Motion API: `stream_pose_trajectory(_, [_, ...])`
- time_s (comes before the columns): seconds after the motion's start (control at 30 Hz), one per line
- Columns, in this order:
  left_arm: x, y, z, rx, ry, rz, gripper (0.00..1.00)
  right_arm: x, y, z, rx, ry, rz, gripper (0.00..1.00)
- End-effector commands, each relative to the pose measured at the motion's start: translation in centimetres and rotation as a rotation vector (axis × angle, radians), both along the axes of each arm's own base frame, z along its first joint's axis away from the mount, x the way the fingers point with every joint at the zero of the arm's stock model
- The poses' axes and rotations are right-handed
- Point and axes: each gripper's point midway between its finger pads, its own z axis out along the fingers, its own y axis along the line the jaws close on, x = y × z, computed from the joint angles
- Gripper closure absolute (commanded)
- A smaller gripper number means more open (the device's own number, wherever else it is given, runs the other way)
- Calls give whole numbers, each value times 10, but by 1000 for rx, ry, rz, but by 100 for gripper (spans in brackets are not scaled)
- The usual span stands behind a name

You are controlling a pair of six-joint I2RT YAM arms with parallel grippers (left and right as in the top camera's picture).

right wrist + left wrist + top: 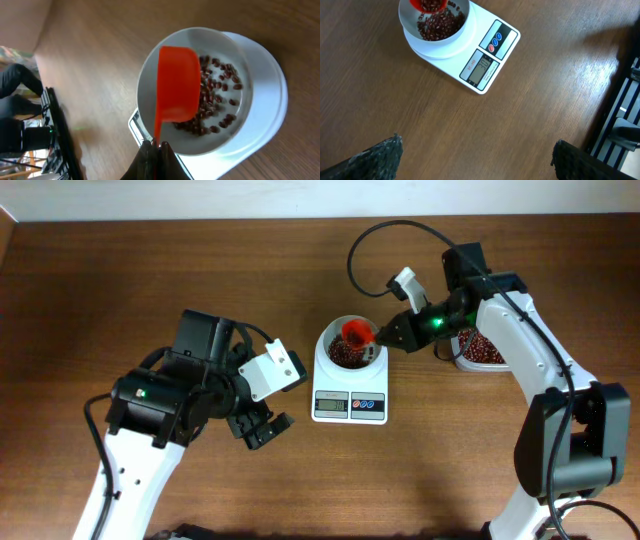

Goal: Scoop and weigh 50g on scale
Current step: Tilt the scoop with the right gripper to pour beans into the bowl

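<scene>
The scale (350, 395) sits mid-bench, beans (215, 95) in its white bowl (148, 95); it looks light and easily nudged. The right claw (156, 149) pinches the thin handle of the stiff red scoop (176, 82) tipped over the bowl; the left claw (258, 428) gapes wide, empty.

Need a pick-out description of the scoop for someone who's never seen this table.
On the wooden table, find the white scale at the centre, with a round white bowl on top. Right over that bowl, gripped by its handle in the right arm's pincer, is the scoop. It is the only bright orange-red thing there; the beans beneath it are small and dark.
</scene>
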Motion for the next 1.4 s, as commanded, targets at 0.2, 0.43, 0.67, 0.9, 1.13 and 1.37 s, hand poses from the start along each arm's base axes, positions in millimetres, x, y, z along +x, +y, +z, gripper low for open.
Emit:
stream_pose_trajectory(0.2, [1, -2, 6, -13, -13, -9, 1, -12, 0, 23, -21, -109, 91, 96])
stream_pose_trajectory(0.43, [1, -2, 6, -13, -13, -9, 1, -7, -6, 15, -201, -135, 45, 96])
stream_pose_trajectory(0.67, [1, -2, 6, -13, -13, -9, 1, -5, -7, 23, -234, -161, 26, 96])
stream_pose_trajectory(0.9, [1, -2, 6, -13, -13, -9, 1, -10, 3, 36, -183, -209, 80, 96])
stream_pose_trajectory(1.13, [1, -2, 6, -13, -13, -9, 1, 4, 3, 29, -309, -261, 23, 96])
stream_pose_trajectory(1.37, [1, -2, 6, -13, -13, -9, 1, 7, 0, 27, -384, -258, -38, 96])
